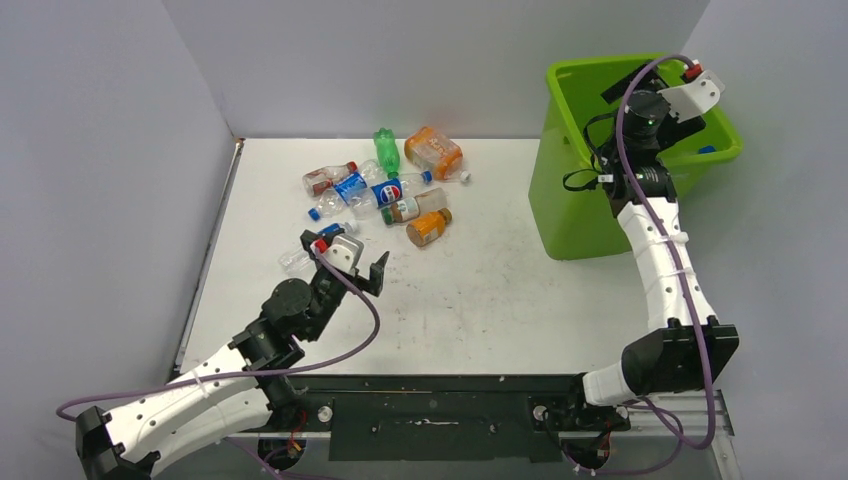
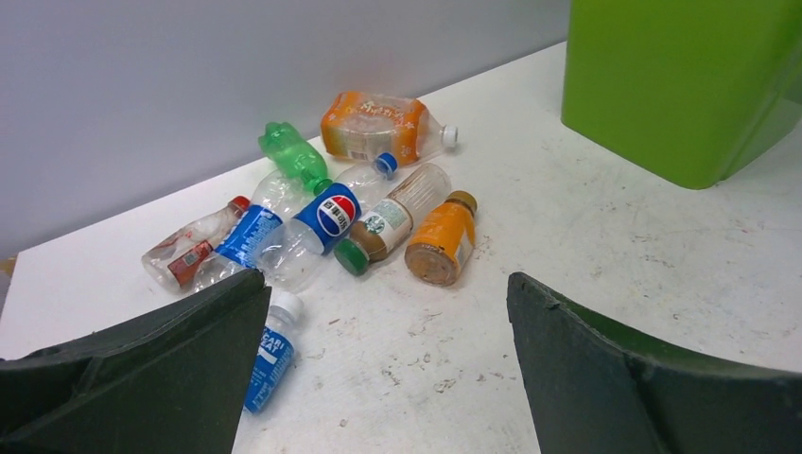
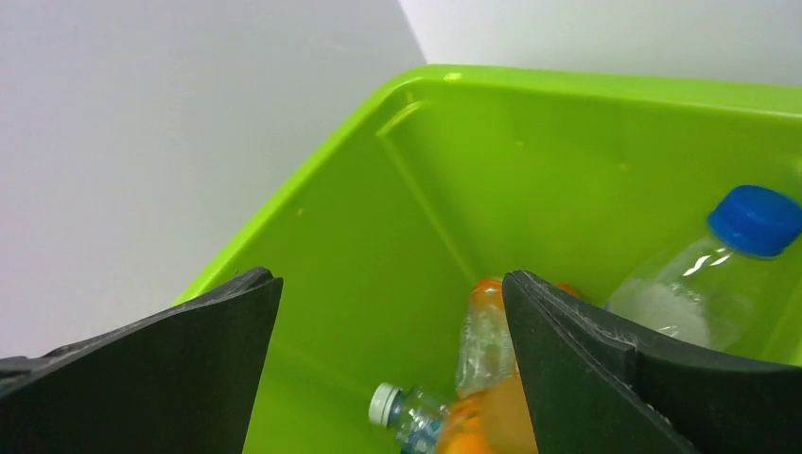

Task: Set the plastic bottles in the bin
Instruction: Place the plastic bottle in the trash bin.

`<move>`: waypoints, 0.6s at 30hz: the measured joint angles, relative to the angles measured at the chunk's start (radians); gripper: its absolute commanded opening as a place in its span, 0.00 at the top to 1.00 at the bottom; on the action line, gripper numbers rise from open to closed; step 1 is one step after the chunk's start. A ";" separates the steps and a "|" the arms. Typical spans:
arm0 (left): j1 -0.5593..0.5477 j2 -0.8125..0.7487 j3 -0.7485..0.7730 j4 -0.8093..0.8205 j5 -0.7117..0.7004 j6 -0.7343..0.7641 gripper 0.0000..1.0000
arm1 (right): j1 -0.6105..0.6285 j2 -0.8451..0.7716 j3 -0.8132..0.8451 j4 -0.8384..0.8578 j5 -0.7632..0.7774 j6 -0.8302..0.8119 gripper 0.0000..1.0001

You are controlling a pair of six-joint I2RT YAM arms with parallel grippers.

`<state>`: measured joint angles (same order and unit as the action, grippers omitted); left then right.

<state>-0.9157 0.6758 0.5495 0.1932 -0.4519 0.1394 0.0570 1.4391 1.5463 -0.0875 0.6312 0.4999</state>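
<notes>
Several plastic bottles [image 1: 385,190] lie in a heap at the back of the white table, among them a Pepsi-labelled one [image 2: 326,218], a green one [image 2: 291,156], a large orange one [image 2: 374,128] and a small orange one [image 2: 440,241]. A blue-labelled bottle [image 2: 270,355] lies by my left finger. My left gripper [image 2: 388,378] hovers open just in front of the heap, holding nothing. The lime-green bin [image 1: 560,210] stands at the back right. My right gripper [image 3: 388,369] hangs open over its inside, empty. In the bin lie a blue-capped bottle [image 3: 705,274], an orange one [image 3: 482,350] and a white-capped one [image 3: 407,411].
Grey walls close the table at the back and left. The bin's near wall [image 2: 681,85] rises right of the heap. Scuffed bare tabletop [image 1: 480,290] stretches between the heap, the bin and the arm bases.
</notes>
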 measured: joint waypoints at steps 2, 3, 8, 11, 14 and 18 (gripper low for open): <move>0.000 0.011 0.000 0.000 -0.023 0.000 0.04 | 0.007 0.000 0.006 -0.004 -0.026 0.016 0.10; 0.000 0.017 0.000 0.000 -0.033 0.001 0.04 | 0.019 0.003 0.020 -0.012 -0.034 0.020 0.10; 0.006 0.032 0.000 -0.003 -0.089 -0.010 0.04 | 0.190 0.004 0.119 -0.011 -0.061 -0.002 0.10; 0.016 0.031 0.001 -0.006 -0.123 -0.029 0.04 | 0.358 -0.061 0.083 0.041 -0.084 -0.055 0.10; 0.028 0.035 0.013 -0.037 -0.145 -0.049 0.04 | 0.541 -0.179 -0.050 0.095 -0.137 -0.081 0.10; 0.047 0.068 0.064 -0.089 -0.140 -0.071 0.04 | 0.668 -0.361 -0.345 0.190 -0.272 -0.026 0.10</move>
<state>-0.8684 0.7437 0.6136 0.1040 -0.5919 0.0685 0.7246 1.0782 1.2015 0.1024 0.3592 0.4740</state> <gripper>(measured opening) 0.960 0.898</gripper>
